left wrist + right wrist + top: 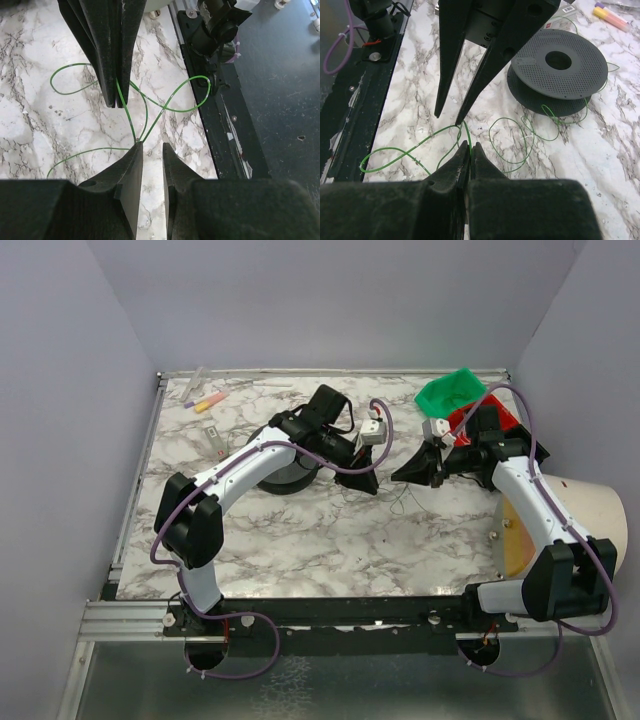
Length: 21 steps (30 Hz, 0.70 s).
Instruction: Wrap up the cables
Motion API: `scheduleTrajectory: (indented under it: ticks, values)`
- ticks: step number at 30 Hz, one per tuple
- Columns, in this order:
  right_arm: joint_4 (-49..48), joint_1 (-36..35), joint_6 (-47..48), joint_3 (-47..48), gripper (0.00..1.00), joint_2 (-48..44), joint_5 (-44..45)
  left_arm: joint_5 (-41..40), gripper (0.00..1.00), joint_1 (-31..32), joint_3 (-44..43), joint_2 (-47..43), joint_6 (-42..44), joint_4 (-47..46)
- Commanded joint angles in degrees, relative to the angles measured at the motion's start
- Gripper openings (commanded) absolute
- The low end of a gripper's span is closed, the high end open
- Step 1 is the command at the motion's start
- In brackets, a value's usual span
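- Marbled surface [330, 540] fills the walled cell, and the black spool [559, 65] sits on it under the left arm; every place below is taken from that spool.
- Your cable [128, 120] is a hair-thin green strand. Its loose loops run from the spool's rim and hang in the air where the two claws meet, near the spool.
- Right claw [470, 146] is pressed together, and the strand runs straight into its tips, so it looks pinched there.
- Left claw [152, 146] stands apart, on the spool side of the right one. The strand brushes one fingertip, but nothing is clamped.
- Expect almost no weight and a springy set: the loops will likely hold their curl and spring open if you release them.
- It is smooth and far thinner than a finger, so it can slip out of a loose pinch, and a hard tug may kink it.
- Take hold with the left claw on the short straight run just beside the right claw's tips, on the spool side, not on a free loop.
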<state>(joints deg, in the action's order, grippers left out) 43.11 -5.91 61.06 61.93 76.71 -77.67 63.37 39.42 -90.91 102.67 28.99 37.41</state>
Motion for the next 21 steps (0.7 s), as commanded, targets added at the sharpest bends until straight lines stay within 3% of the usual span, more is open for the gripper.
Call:
scheduleTrajectory:
  ticks: [1, 6, 11, 17, 21]
  values:
    - [-0.8, 0.2, -0.4, -0.3, 0.00, -1.0, -1.2, -1.7, 0.24, 0.1, 0.3, -0.1, -0.9, -1.5]
    - [-8.1, 0.2, -9.3, -1.9, 0.01, -0.1, 2.8, -3.5, 0.29, 0.2, -0.5, -2.7, -1.2, -1.6]
    - [-6.2, 0.2, -8.8, -0.7, 0.00, 2.1, 0.6, -11.9, 0.44, 1.3, -1.6, -3.6, -4.9, -4.3]
    - [-6.3, 0.2, -9.5, -1.0, 0.00, 1.8, 0.2, -18.6, 0.48, 2.8, 0.3, -3.9, -7.5, -8.3]
    - [-9.1, 0.3, -12.9, -1.6, 0.00, 2.0, 1.1, -16.0, 0.49, 3.7, 1.7, -5.4, -5.7, -7.5]
